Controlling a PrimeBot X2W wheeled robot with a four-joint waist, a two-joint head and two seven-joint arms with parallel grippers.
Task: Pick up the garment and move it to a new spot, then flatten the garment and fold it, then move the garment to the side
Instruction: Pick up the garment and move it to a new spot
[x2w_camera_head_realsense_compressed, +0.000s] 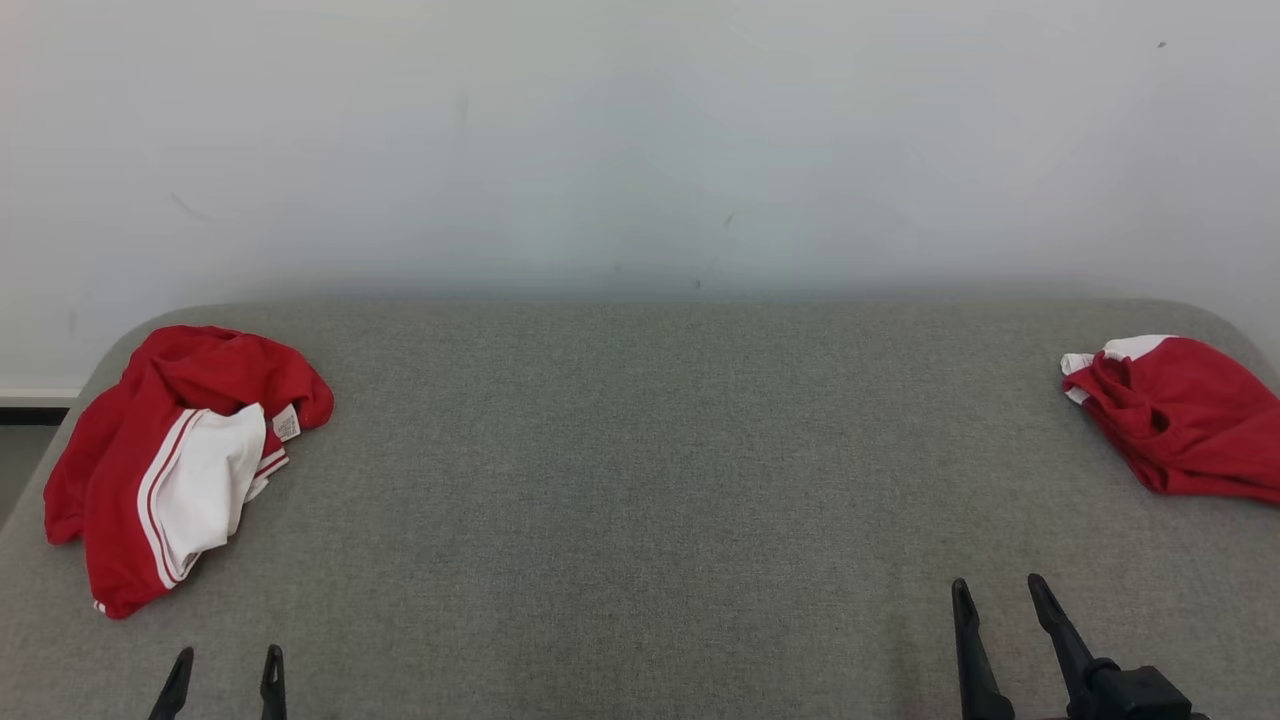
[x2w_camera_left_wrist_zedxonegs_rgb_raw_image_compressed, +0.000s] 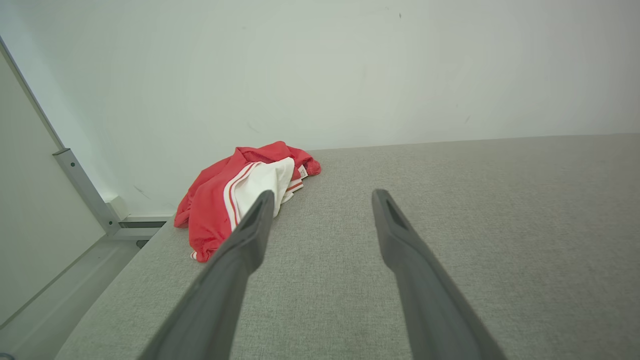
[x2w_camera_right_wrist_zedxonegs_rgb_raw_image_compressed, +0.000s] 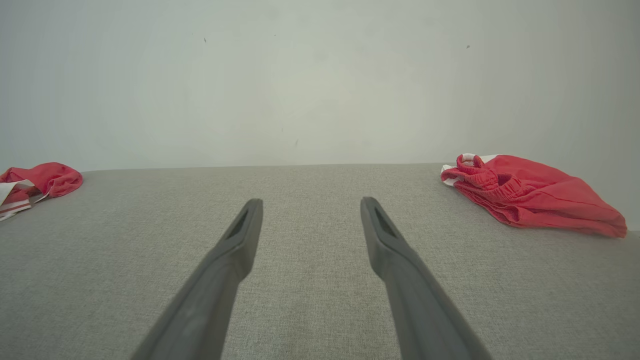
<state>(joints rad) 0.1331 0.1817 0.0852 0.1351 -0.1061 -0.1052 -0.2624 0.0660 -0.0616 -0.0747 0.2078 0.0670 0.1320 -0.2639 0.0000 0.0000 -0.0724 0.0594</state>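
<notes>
Both the left jaws and the right jaws stood spread wide, empty, above the bare tabletop (x2w_camera_head_realsense_compressed: 640, 480). Just ahead of the left jaws and outward lay the left garment (x2w_camera_head_realsense_compressed: 160, 470), a crumpled red-and-white heap. The right garment (x2w_camera_head_realsense_compressed: 1185, 425), bunched red with a little white, lay well ahead of the right jaws and outward. I could not tell which one the task meant.

Both sat close to the tabletop's edges, so I judged a careless drag could spill one over the side. A pinch into those folds might catch a single layer and lift it twisted.

The left wrist view showed a rail (x2w_camera_left_wrist_zedxonegs_rgb_raw_image_compressed: 85, 195) and floor beyond the edge. The right wrist view showed the right garment's gathered waistband (x2w_camera_right_wrist_zedxonegs_rgb_raw_image_compressed: 492, 180), and the head view a label (x2w_camera_head_realsense_compressed: 286, 422).
</notes>
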